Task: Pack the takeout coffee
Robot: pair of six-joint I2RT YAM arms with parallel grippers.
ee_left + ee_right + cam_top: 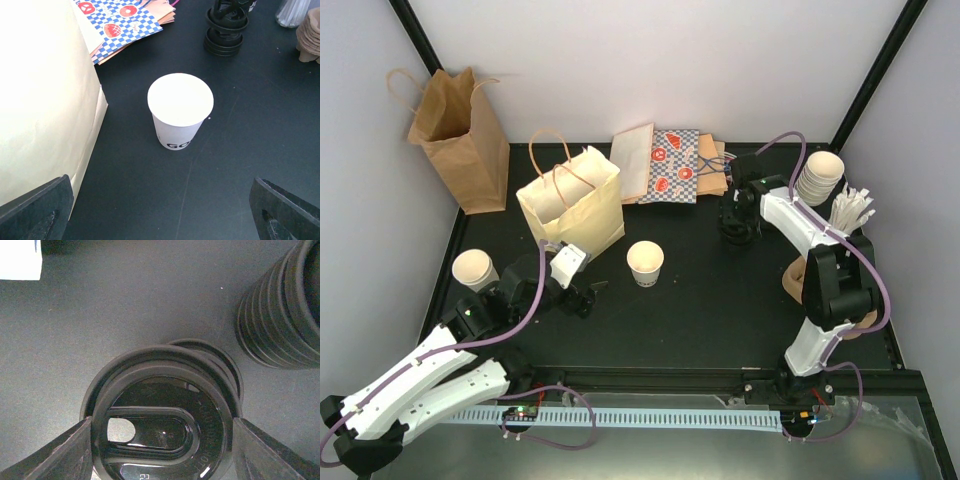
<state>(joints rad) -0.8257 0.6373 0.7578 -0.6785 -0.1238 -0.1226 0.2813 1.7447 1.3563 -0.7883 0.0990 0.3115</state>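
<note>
White takeout coffee cup (pixel 645 262) stands upright and open-topped near the middle of the black desk (pixel 720 310); in the left wrist view it (pixel 180 112) sits apart from everything, dark lettering low on its wall; a cream bag (pixel 575 205) stands upright at its ten o'clock; a second cup (pixel 475 270) stands at nine o'clock by the desk's edge; a stack of cups (pixel 819 178) lies at two o'clock.

Left gripper (pixel 582 297) points at the central cup from eight o'clock, its jaws spread fully and holding nothing; the cup lies ahead of them, untouched.

Right gripper (pixel 161 430) hangs over a black lid (pixel 160 390); its jaws meet the rim on both sides, part-way open; a stack of lids (pixel 285 305) stands at two o'clock of it.
</note>
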